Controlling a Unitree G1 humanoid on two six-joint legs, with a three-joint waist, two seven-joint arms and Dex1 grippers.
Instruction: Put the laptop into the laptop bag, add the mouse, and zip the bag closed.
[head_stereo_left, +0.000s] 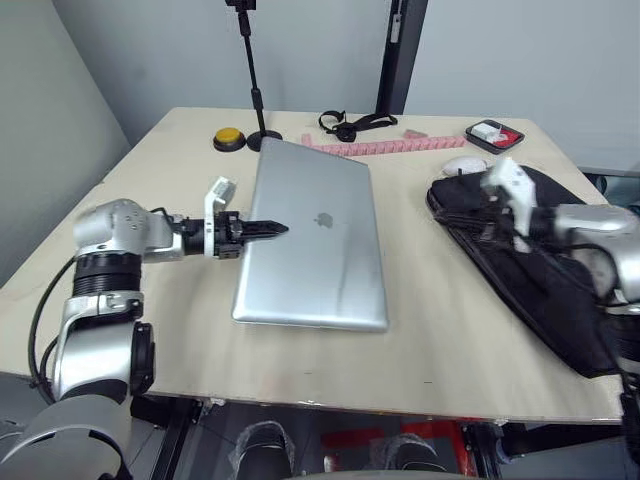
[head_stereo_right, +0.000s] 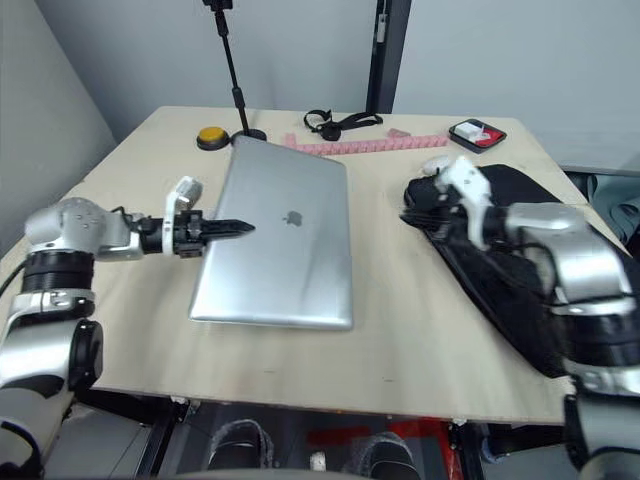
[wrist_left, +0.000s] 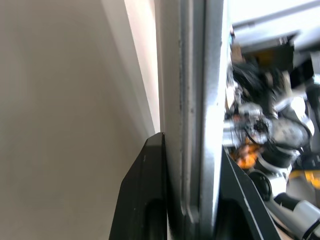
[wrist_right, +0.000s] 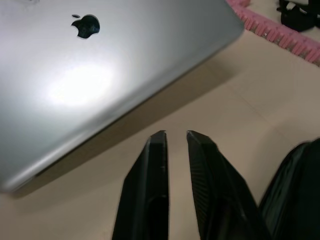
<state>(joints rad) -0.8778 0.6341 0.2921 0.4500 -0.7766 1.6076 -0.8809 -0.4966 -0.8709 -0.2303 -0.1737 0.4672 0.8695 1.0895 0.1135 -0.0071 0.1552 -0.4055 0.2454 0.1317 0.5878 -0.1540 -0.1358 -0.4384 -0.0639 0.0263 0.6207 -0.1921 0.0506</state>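
Left gripper (head_stereo_left: 272, 229) fingers clamped shut; right gripper (wrist_right: 175, 137) fingers seemingly slightly parted.

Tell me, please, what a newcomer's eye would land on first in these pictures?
Most likely the silver laptop held closed above the middle of the table, with the left gripper clamped on its left edge. Next, the black laptop bag lying at the table's right side, with the right gripper beside it.

Lab: cluttered table (head_stereo_left: 420, 350), camera stand (head_stereo_left: 252, 80)

laptop (head_stereo_left: 312, 235) lid | apple logo (wrist_right: 86, 25) | no readable text
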